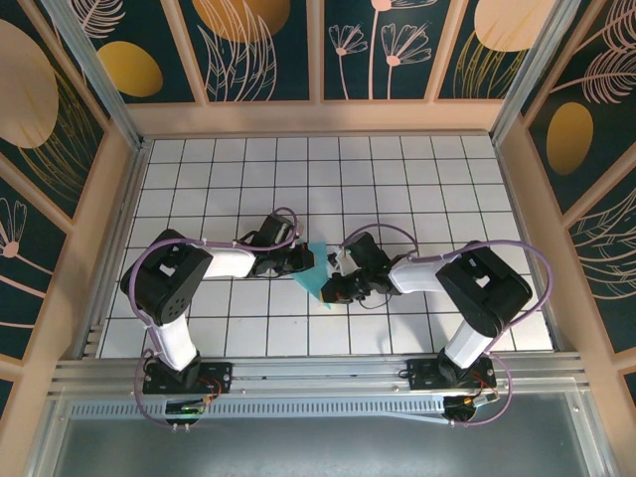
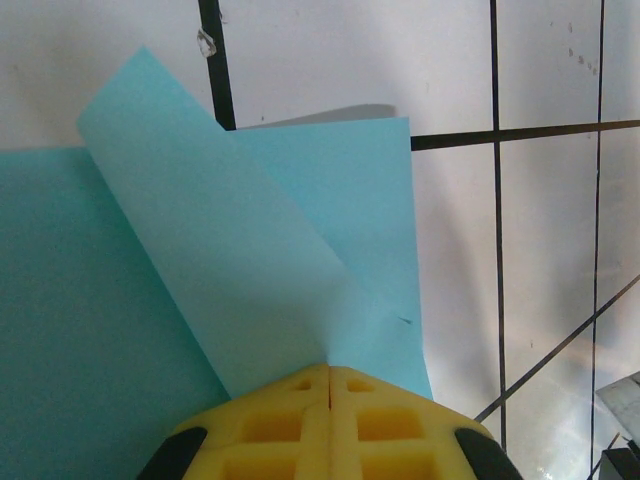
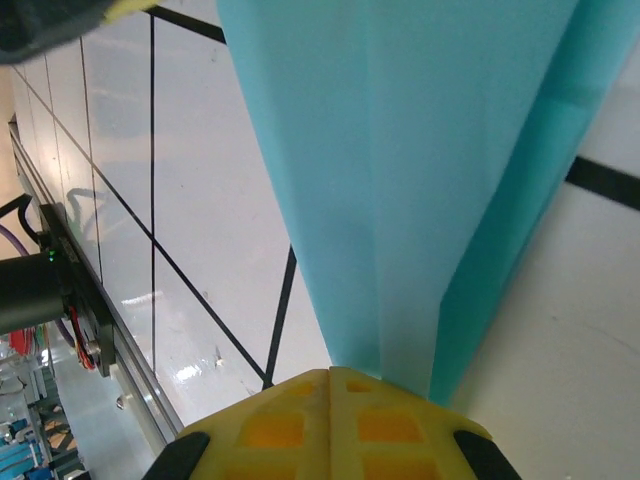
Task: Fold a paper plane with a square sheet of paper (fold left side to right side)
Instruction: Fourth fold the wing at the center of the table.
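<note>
2 pairs of yellow pads (image 2: 280, 425), both pressed tight together, and each has blue paper (image 2: 200, 290) coming straight out of the seam. The left gripper (image 2: 328, 385) is clamped on an edge where a pale flap (image 2: 230, 250) curls up and over the flatter layer beneath. The right gripper (image 3: 330, 378) is closed on the narrow end of the same paper, and from its wrist you can see 1 long crease running away from the pads with a darker layer tucked behind it.

Pull out to the overhead view: left gripper (image 1: 298, 260) and right gripper (image 1: 333, 288) face each other mid-table, very close, with the paper (image 1: 316, 270) a slim blue wedge between them, its point toward the arm bases. The white gridded table (image 1: 417, 179) lies all around it.

To my eye this is the left-over-right fold in hand, partly along. Done well, I'd want the right pinch to act as the anchor and not drift, while the left carries its flap across in a low arc so the paper doesn't buckle. Match edge to edge before letting anything flatten. With thin paper and 2 firm pinches, pulling apart risks a tear, and a skewed landing gives a crooked crease.
</note>
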Robot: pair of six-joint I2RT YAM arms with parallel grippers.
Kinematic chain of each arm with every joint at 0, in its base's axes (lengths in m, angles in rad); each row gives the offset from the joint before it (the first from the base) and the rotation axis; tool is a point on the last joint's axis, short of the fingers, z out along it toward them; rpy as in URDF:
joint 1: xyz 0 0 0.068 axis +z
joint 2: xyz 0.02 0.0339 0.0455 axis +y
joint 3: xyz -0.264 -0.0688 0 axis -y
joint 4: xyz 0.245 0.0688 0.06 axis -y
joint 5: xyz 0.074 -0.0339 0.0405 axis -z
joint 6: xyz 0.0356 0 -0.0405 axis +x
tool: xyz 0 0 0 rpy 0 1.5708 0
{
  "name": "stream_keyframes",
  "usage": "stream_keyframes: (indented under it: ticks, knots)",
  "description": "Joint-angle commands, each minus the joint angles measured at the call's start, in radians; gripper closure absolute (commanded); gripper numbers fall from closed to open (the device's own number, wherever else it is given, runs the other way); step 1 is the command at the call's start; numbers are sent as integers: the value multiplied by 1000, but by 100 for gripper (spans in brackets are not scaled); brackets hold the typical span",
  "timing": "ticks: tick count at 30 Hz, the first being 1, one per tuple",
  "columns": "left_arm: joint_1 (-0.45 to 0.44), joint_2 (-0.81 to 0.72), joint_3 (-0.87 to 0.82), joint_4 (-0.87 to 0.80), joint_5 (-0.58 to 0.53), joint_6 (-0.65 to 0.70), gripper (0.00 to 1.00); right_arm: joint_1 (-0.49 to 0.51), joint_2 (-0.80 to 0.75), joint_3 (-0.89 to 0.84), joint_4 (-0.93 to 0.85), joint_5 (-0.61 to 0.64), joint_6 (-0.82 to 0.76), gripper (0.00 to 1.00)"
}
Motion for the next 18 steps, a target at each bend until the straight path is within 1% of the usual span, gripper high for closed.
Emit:
stream_keyframes:
  ticks: [1,18]
  knots:
    - [8,50,-21,-144,-114,26,100,10,-2,-23,-3,-4,-1,100]
    - [8,49,-21,-149,-118,27,100,39,-1,-44,-2,4,18,100]
